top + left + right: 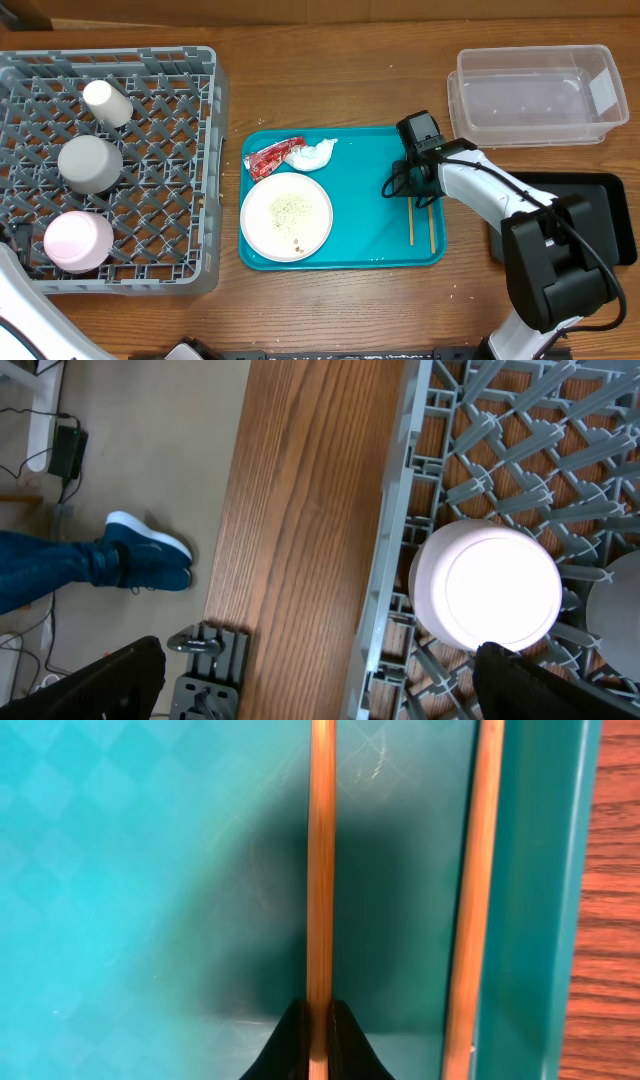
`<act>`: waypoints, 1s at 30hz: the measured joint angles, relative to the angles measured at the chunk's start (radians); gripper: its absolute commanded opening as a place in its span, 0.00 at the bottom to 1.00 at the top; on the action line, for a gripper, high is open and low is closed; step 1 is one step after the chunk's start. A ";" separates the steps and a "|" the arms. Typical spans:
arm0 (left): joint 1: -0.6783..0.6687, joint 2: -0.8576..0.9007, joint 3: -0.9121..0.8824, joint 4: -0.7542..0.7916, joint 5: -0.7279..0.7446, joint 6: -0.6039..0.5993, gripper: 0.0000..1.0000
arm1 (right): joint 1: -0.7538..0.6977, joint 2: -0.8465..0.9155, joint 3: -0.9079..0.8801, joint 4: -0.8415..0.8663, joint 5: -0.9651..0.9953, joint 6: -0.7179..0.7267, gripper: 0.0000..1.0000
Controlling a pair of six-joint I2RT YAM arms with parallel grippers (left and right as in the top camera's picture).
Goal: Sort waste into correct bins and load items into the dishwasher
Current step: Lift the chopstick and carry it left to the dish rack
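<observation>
My right gripper point(412, 193) point(319, 1040) is shut on one wooden chopstick point(320, 870) point(410, 222) at the right of the teal tray point(365, 240). The second chopstick point(468, 890) point(432, 226) lies beside it along the tray's rim. A red wrapper point(272, 156), a white napkin point(315, 154) and a white plate point(286, 215) with crumbs point(291, 208) sit on the tray's left. The grey dish rack point(170, 150) holds a white cup point(107, 102) and two bowls point(89, 163) point(77, 242). My left gripper point(320, 690) is open at the rack's near edge, beside the pale bowl point(485, 588).
A clear plastic tub point(535, 95) stands at the back right. A black tray point(610, 215) lies at the right, partly under my right arm. Bare wooden table point(310, 510) runs beside the rack wall point(395, 530). A person's foot point(140, 550) shows on the floor.
</observation>
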 measured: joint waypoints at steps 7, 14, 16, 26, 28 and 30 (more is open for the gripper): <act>0.000 0.000 0.000 0.000 0.000 0.000 1.00 | 0.000 0.006 0.103 -0.140 -0.084 0.045 0.04; 0.000 0.000 0.000 0.000 0.003 0.000 1.00 | 0.001 0.007 0.365 -0.098 -0.402 0.115 0.04; 0.000 0.000 0.000 0.000 0.003 0.000 1.00 | 0.008 0.007 0.391 0.035 -0.521 0.171 0.04; 0.000 0.000 0.000 0.001 0.003 0.000 1.00 | 0.294 0.012 0.404 0.396 -0.536 0.478 0.04; 0.000 0.000 0.000 0.001 0.003 0.000 1.00 | 0.363 0.023 0.405 0.481 -0.514 0.517 0.04; 0.000 0.000 0.000 0.001 0.003 0.000 1.00 | 0.422 0.040 0.405 0.555 -0.498 0.558 0.04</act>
